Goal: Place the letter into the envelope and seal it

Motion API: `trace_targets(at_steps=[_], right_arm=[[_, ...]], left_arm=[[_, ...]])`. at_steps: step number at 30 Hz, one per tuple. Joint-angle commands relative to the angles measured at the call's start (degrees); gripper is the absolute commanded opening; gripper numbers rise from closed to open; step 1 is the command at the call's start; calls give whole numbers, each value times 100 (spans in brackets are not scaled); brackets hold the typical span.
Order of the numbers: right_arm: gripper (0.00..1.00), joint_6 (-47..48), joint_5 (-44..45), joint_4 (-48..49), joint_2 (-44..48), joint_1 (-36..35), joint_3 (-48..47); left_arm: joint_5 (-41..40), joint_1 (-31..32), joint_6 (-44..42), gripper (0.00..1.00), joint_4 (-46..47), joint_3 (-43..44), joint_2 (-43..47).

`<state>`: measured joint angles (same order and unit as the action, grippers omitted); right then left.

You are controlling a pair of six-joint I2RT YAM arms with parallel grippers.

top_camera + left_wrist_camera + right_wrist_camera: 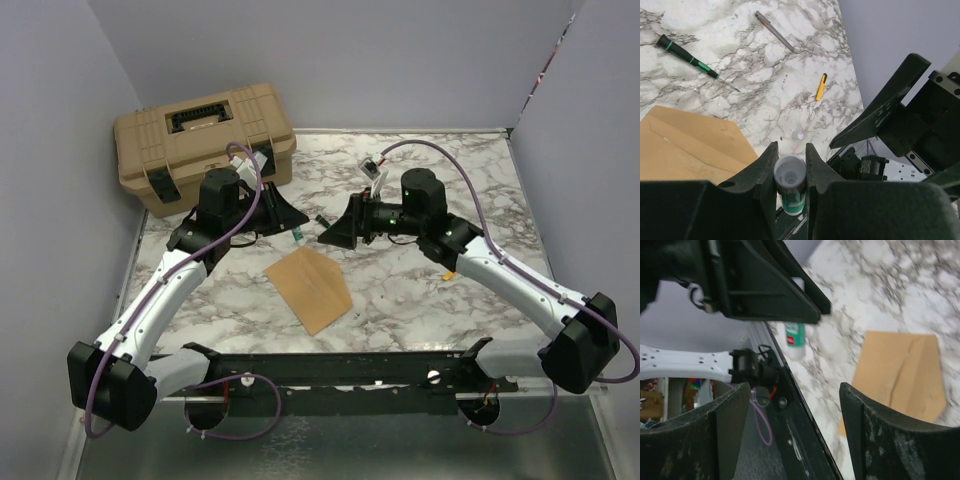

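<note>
Left claw (790, 152) clamped on green-labelled glue stick (790, 181), writing unreadable; right claw (795, 390) wide; envelope (310, 288) lying flat

Envelope (312, 288) on table (480, 180); toolbox (205, 145) behind, far left.

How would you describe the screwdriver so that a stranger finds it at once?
On the marble table, beyond the brown envelope, lie three slim tools. The screwdriver is the black-handled one with green bands and a thin shaft; its neighbours are a grey tool and a yellow tool.
</note>
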<state>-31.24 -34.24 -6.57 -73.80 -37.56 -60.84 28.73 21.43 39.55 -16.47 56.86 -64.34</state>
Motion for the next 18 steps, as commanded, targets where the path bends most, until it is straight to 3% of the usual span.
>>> trace_targets(at_steps=[1, 18], right_arm=[[76, -425, -305, 1574, -177, -178, -42], [63, -660, -478, 1754, -791, -449, -200]], left_arm=[[446, -16, 122, 0, 228, 183, 6], [495, -15, 931, 0, 818, -20, 233]])
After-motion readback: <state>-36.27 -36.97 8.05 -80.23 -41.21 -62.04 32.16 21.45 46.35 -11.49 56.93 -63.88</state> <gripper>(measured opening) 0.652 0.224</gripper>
